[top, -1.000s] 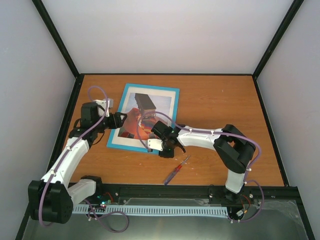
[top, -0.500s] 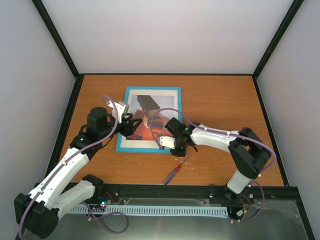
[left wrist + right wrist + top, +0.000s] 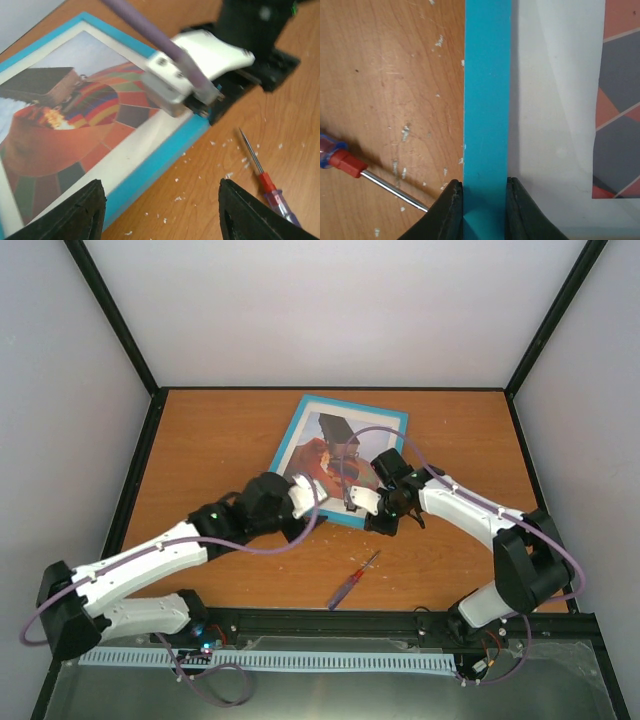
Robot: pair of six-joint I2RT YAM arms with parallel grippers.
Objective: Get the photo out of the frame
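Note:
The light-blue frame lies face up and turned at an angle at the middle back of the table. Behind its front shows the photo of an orange chequered hot-air balloon. My right gripper is shut on the frame's blue bar at the near right corner, one finger on each side. The photo and its white border lie to the right of that bar. My left gripper is open above the table just off the frame's near edge, holding nothing.
A red-and-clear-handled screwdriver lies on the wood in front of the frame, close to both grippers. Small white chips are scattered on the table around it. Black rails edge the table on all sides.
The frame has swung and slid to the right and back with my right gripper, which closed on its edge. My left arm has swept right, to the frame's near edge.

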